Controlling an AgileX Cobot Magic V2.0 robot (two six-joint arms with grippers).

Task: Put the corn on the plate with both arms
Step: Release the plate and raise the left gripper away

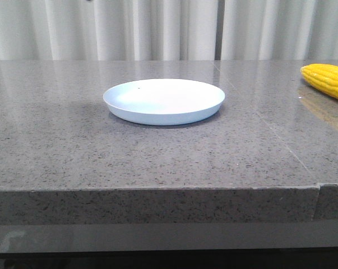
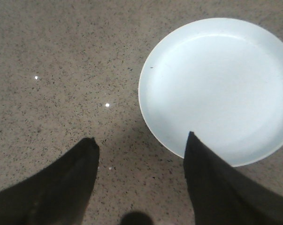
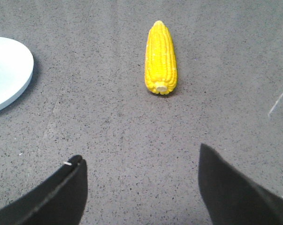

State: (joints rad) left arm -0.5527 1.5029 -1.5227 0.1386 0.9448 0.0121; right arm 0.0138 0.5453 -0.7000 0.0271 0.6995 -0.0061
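Note:
The pale blue-white plate (image 1: 163, 101) sits empty in the middle of the grey stone table. The yellow corn (image 1: 327, 80) lies on the table at the far right, partly cut off by the front view's edge. Neither arm shows in the front view. In the left wrist view my left gripper (image 2: 142, 140) is open and empty above the table, one finger overlapping the plate's rim (image 2: 150, 117). In the right wrist view my right gripper (image 3: 139, 154) is open and empty, with the corn (image 3: 161, 58) lying ahead of it, pale stub end toward the fingers. The plate's edge (image 3: 10, 79) shows to one side.
The grey speckled table (image 1: 73, 145) has a front edge near the camera and a seam (image 1: 281, 140) running across its right part. Pale curtains (image 1: 101, 28) hang behind the table.

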